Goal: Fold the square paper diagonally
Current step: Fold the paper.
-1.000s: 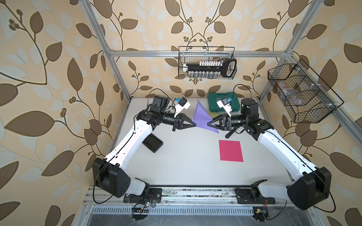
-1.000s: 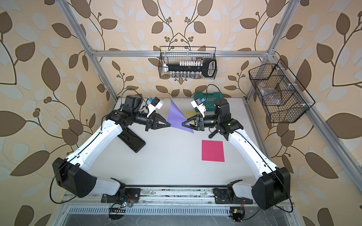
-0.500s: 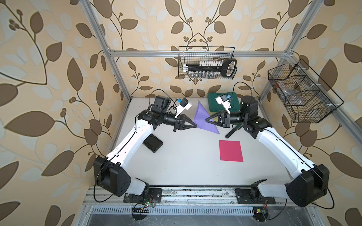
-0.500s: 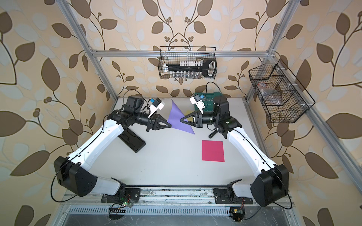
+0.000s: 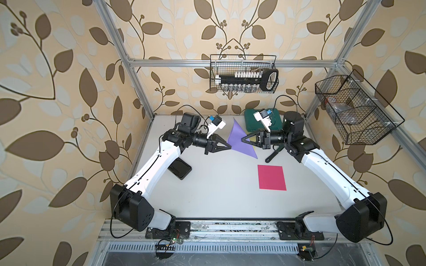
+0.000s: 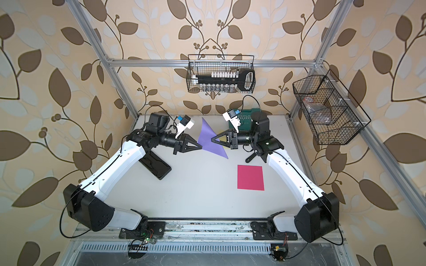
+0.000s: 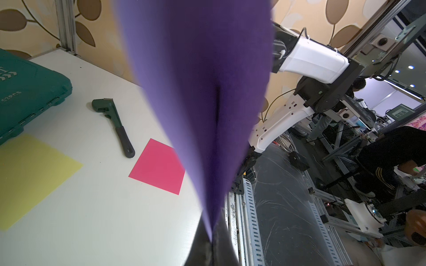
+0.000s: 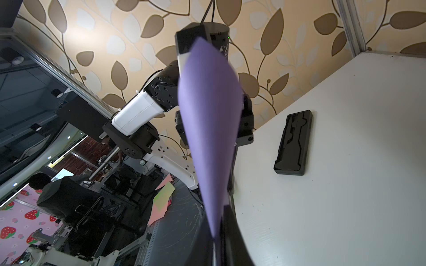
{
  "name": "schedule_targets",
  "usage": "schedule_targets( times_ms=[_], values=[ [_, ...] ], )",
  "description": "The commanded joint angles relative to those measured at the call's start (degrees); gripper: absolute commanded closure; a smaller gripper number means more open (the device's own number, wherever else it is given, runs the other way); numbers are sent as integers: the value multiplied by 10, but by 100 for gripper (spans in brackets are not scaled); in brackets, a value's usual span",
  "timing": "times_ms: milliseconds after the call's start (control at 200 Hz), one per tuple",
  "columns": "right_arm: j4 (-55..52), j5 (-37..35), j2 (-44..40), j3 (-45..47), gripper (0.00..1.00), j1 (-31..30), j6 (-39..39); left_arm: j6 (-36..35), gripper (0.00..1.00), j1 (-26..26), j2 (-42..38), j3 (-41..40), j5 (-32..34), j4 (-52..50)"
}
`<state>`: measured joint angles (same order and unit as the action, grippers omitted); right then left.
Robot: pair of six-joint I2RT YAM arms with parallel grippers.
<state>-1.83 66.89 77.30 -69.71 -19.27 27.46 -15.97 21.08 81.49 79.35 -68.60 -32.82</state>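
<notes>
A purple paper (image 5: 237, 131) hangs in the air above the back of the table, showing as a triangle in both top views (image 6: 207, 133). My left gripper (image 5: 229, 147) is shut on one of its corners, and the sheet rises bowed from the pinched fingers in the left wrist view (image 7: 202, 92). My right gripper (image 5: 242, 139) faces it from the other side. In the right wrist view another corner of the paper (image 8: 207, 115) sits between the right gripper's (image 8: 216, 241) jaws, which stand a narrow slit apart.
On the table lie a pink paper (image 5: 272, 177), a yellow paper (image 7: 30, 175), a green tool case (image 5: 251, 119), a dark wrench (image 5: 273, 154) and a black case (image 5: 179, 170). Wire baskets (image 5: 244, 73) hang on the back and right walls.
Half a second ago the paper looked about the same, its lower corner hanging below the right gripper. Now that corner still hangs down. The left gripper has kept its hold.
</notes>
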Motion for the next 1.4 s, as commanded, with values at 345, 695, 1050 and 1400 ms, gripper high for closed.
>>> schedule_targets(
  times_ms=[345, 695, 1050, 1400],
  values=[
    [13, -2, 9, -32, 86, -2, 2, 6, 100, 5, -8, 3, 8, 8],
    [11, -15, 23, -49, 74, -8, 4, 2, 100, 5, -12, 3, 7, 7],
    [13, -26, 27, -57, 100, -9, 6, -2, 100, 5, -18, -1, 9, 5],
    [22, -24, 35, -66, 100, -13, 15, -3, 100, 5, -15, -3, 9, 3]
  ],
)
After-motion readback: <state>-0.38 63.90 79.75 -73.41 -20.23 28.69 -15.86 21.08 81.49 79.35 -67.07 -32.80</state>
